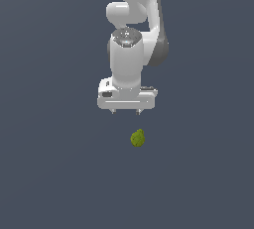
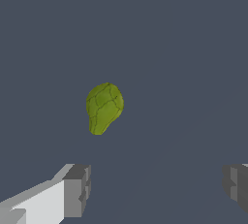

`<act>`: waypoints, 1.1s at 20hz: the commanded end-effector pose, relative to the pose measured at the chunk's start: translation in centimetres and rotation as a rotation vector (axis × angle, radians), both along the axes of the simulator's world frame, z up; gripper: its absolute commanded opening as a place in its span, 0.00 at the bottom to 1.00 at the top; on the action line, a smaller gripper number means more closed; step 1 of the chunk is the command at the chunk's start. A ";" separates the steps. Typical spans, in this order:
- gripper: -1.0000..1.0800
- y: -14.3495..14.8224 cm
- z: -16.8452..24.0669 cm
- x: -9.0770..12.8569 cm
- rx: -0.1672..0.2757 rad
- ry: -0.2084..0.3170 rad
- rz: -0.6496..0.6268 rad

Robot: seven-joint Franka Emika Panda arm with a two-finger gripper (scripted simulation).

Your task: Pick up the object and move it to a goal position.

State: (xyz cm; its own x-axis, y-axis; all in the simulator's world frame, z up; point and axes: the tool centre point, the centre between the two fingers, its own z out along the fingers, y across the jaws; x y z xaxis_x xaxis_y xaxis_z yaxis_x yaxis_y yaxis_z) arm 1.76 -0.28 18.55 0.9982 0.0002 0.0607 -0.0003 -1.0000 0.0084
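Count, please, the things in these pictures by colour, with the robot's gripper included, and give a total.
Olive yellow-green: 1, the object
White: 1, the gripper, jaws open and empty
Total: 2

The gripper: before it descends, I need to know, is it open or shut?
Open. In the wrist view, the gripper's two fingers stand wide apart, nothing between them.
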 end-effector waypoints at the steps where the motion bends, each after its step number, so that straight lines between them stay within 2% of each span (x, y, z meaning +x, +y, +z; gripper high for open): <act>1: 0.96 0.0 0.0 0.0 0.000 0.000 0.000; 15: 0.96 -0.2 -0.6 -0.1 0.011 0.004 -0.005; 22: 0.96 0.2 -1.1 0.2 0.015 0.007 -0.055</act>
